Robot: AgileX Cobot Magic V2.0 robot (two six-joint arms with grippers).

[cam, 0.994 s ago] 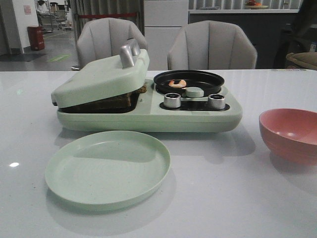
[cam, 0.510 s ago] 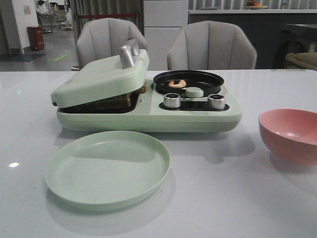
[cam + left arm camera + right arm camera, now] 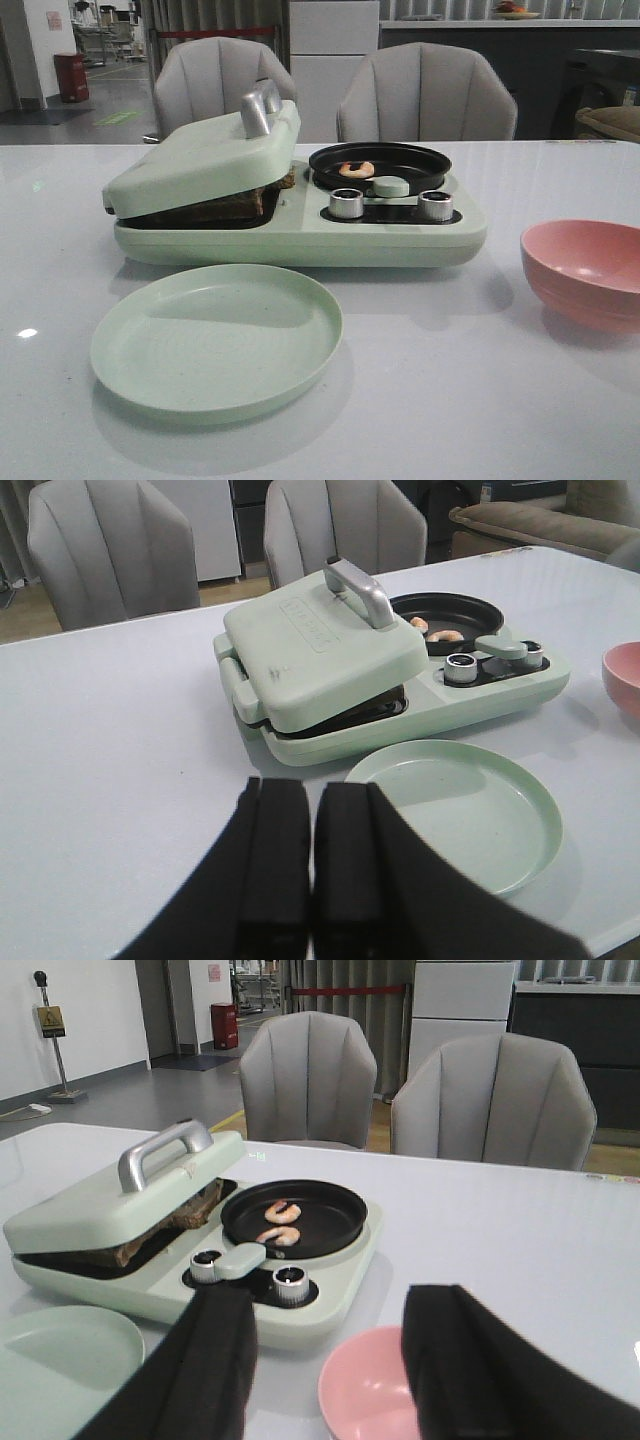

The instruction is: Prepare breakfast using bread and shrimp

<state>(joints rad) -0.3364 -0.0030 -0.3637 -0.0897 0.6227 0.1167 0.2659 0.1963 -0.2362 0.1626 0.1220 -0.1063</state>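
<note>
**Breakfast maker: bread under lid, shrimp in pan, both tools held back**

- Bread [image 3: 235,205]: dark-crusted slices clamped in the press half of the green breakfast maker [image 3: 300,240]. The lid [image 3: 205,155] rests tilted on them, not fully closed; its metal handle [image 3: 258,108] runs front to back.
- Shrimp [image 3: 281,1223]: in the black round pan [image 3: 381,165] on the maker's right half.
- Plate [image 3: 215,340]: green, just in front of the press. Pink bowl [image 3: 585,270]: on the table, well to the right.
- Left tool [image 3: 311,855]: fingers together, nothing between them; press and lid handle lie straight ahead of it, beyond the plate.
- Right tool [image 3: 325,1360]: fingers apart, holding nothing; pan lies ahead, bowl just below.
- Judgement: the left arm is nearer the lid, the right arm nearer the pan.
- View differences: the right wrist view shows two curled shrimp; the front view shows only one orange curl. The front view shows neither tool.
</note>
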